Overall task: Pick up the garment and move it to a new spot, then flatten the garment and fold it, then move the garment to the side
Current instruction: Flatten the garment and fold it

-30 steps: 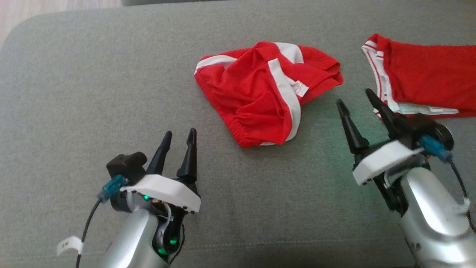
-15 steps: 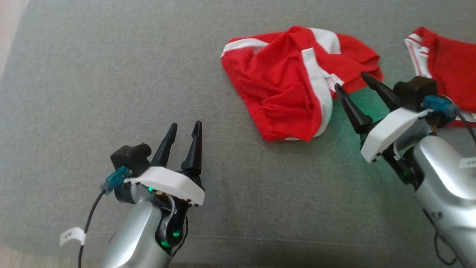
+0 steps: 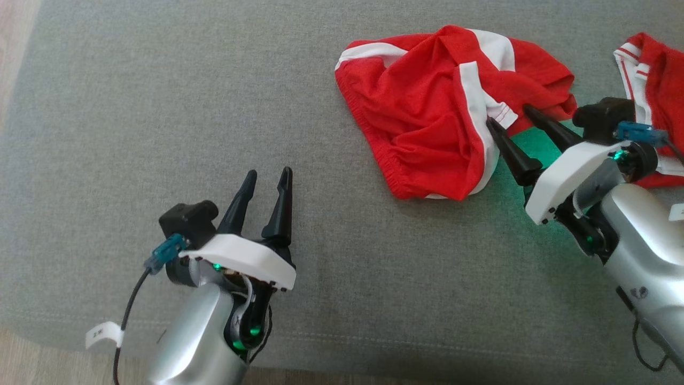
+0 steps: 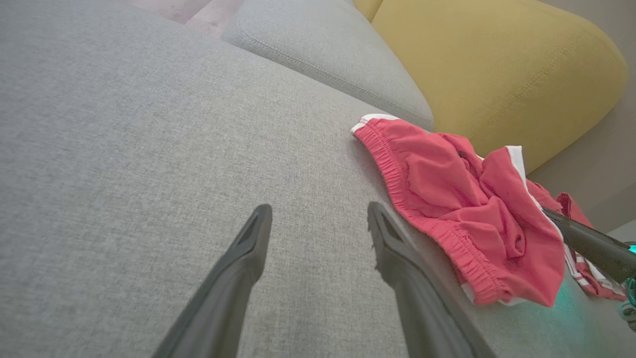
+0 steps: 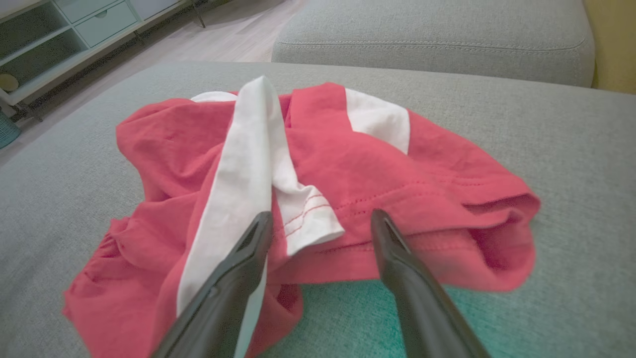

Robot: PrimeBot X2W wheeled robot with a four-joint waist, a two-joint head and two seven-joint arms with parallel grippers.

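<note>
The garment (image 3: 427,117) is a pair of red shorts with white stripes, crumpled on the grey sofa cushion (image 3: 160,107). It also appears in the left wrist view (image 4: 462,199) and the right wrist view (image 5: 372,169). My right gripper (image 3: 507,115) is open, its fingertips at the garment's right hem. In its own view the right gripper (image 5: 322,219) straddles a white stripe end and the folded red hem, with nothing pinched. My left gripper (image 3: 269,172) is open over bare cushion, well left of the garment (image 4: 319,208).
A second red garment with white trim (image 3: 657,69) lies at the right edge, behind my right wrist. A yellow cushion (image 4: 497,64) and another grey cushion (image 5: 432,35) stand beyond. A shelf unit (image 5: 49,35) stands on the wood floor. The cushion's front edge (image 3: 374,363) runs below my arms.
The head camera has shifted, so the whole picture moved. My right gripper has advanced up to the garment's right hem, still open. The left gripper has moved only slightly.
</note>
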